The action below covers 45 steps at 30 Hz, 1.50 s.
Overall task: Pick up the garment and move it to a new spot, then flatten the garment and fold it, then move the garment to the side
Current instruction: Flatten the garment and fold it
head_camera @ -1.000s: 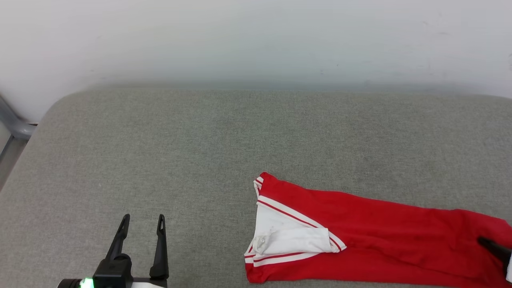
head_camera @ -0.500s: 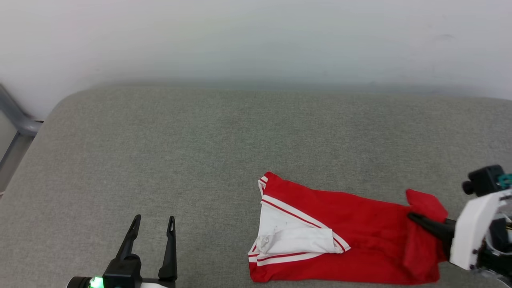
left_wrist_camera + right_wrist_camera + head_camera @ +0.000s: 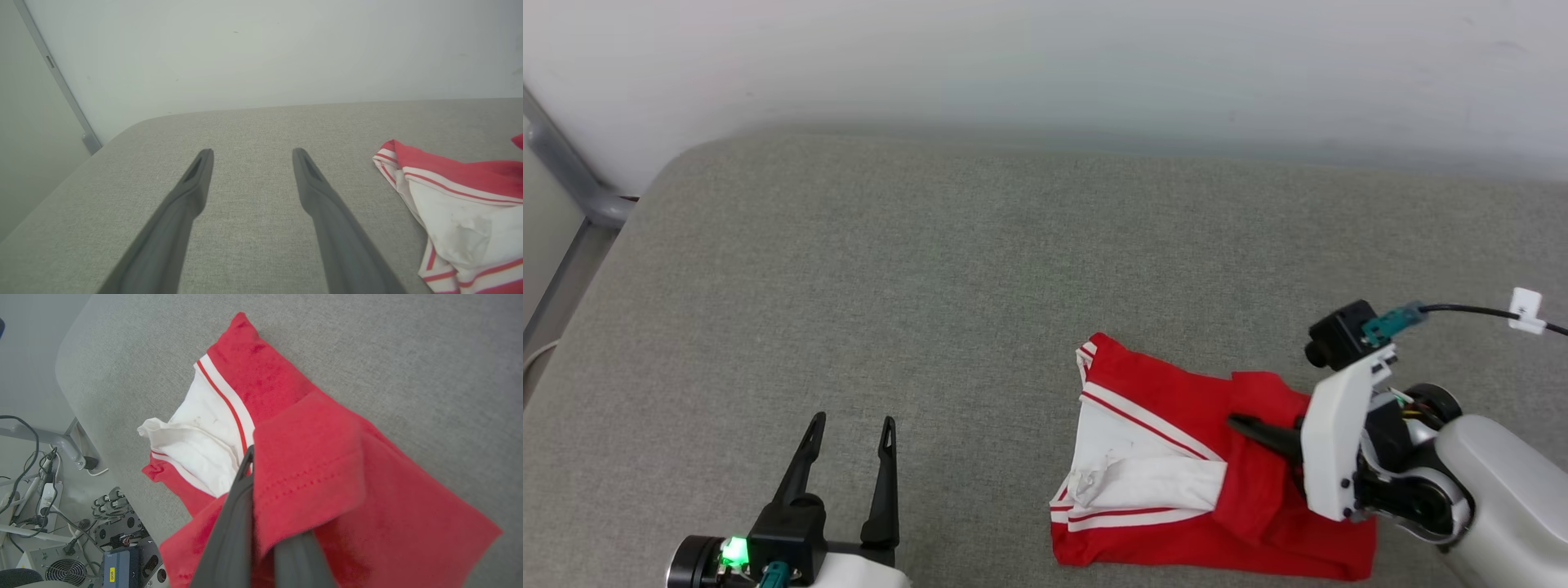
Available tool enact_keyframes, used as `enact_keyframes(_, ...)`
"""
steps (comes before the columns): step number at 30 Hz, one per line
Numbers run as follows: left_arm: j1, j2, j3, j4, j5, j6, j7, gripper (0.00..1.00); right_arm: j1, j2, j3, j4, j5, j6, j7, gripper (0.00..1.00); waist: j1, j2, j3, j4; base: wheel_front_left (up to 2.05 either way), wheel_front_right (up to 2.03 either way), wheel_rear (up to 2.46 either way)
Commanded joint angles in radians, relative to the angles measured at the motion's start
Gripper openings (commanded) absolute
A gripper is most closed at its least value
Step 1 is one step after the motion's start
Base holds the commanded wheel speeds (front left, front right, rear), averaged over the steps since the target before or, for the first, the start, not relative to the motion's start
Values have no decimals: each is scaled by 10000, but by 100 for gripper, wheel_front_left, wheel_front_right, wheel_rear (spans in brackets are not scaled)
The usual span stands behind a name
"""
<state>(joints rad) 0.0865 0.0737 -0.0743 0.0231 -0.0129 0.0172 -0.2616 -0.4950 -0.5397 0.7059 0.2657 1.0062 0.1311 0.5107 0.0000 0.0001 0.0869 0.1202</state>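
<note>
right hand point(image 3: 1235, 423) is seen clenched on the garment point(image 3: 1168, 392). a red fold with a stitched hem is pinched between its two dark fingers point(image 3: 235, 522) and is held doubled over the red body of the shirt. in the right wrist view one finger is shown bare along the fold's edge. the other is mostly covered by the cloth, so the exact bite can't be made out there.

the garment is found on the grey fabric-topped desk point(image 3: 931, 286), on the robot's right side, close to the near edge. most of it is laid flat. a white sleeve point(image 3: 1143, 478) with red-and-white striped trim is folded on top at the end toward the left hand, and a little crumple is noted at its cuff.

left hand point(image 3: 854, 420) is seen released, fingers spread wide over bare desk, with the garment off to its right and clear of both fingers. whether its tips are touching the fabric top is hard to judge from these angles.

a pale wall point(image 3: 1045, 65) is seen behind the desk, and a grey metal frame point(image 3: 572, 175) at the far left corner. in the right wrist view, cables and electronic boxes point(image 3: 61, 563) are seen on the floor past the desk's edge.
</note>
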Motion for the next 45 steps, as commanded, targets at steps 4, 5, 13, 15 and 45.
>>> enact_keyframes(4,-290,-47,-62,62,26,-28,-44,100,-683,565,494,634,-185,-9,-201,0,0,-1,228,137,0,0,0)
enact_keyframes(5,-331,-50,-68,65,25,-24,-44,100,-807,683,647,803,-236,-8,-234,0,0,-1,268,157,0,0,0)
enact_keyframes(13,-549,-84,-163,108,19,45,-44,100,-1429,1350,1815,1952,-322,-8,-651,0,0,-1,548,240,0,0,0)
enact_keyframes(15,-567,-95,-179,126,11,55,-44,100,-1517,1431,2076,2185,-342,-9,-867,0,0,-1,589,237,0,0,0)
enact_keyframes(45,372,90,93,-130,58,182,-44,100,1347,1242,-3396,1275,-5035,-9,-7730,100,0,-1,-932,-1220,0,0,0)
